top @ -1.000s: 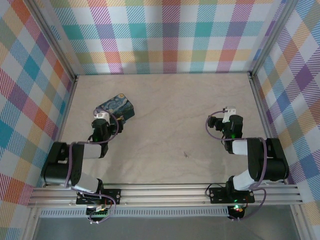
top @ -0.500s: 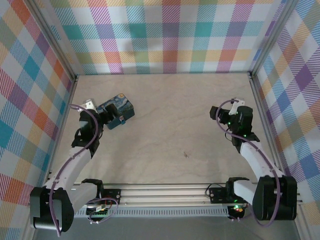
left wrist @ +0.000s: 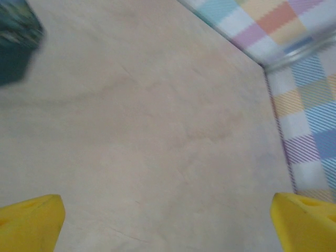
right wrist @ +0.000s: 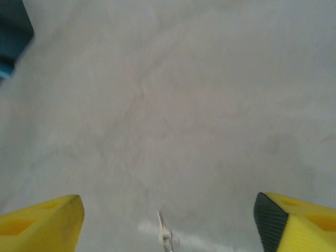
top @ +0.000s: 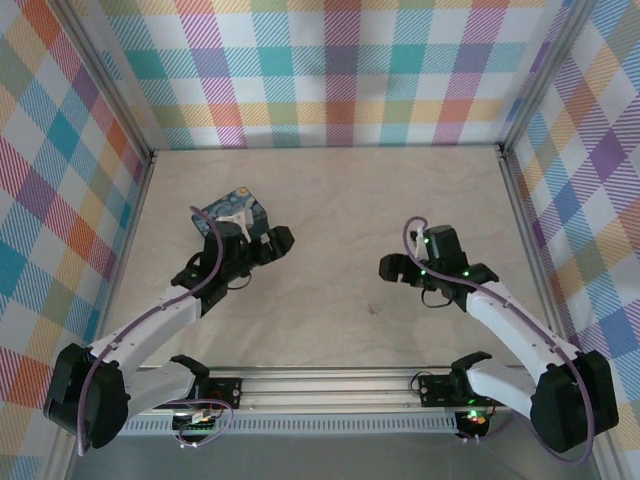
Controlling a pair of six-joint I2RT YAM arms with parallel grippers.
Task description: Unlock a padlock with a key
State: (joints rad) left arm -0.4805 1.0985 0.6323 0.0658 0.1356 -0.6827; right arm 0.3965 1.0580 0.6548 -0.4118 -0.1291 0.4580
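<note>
Clearly both sets of jaws stand wide apart with nothing held. The left jaws sit just right of the starry tin (top: pixel 232 208). The right jaws are well apart from the tin, farther right. The key (top: pixel 372 308), a tiny dark speck on the table (top: pixel 330 190), lies well right of the tin and nearer the arm bases. In the right wrist view the key, a thin silvery bit (right wrist: pixel 164 235), lies between the yellow fingertips (right wrist: pixel 42 216).

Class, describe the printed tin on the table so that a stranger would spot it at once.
Look at the pale table inside the plaid walls, towards its far left. Next to the left arm lies a small rectangular tin. Its blue-and-yellow swirling night-sky print marks it out from the black arm.
</note>
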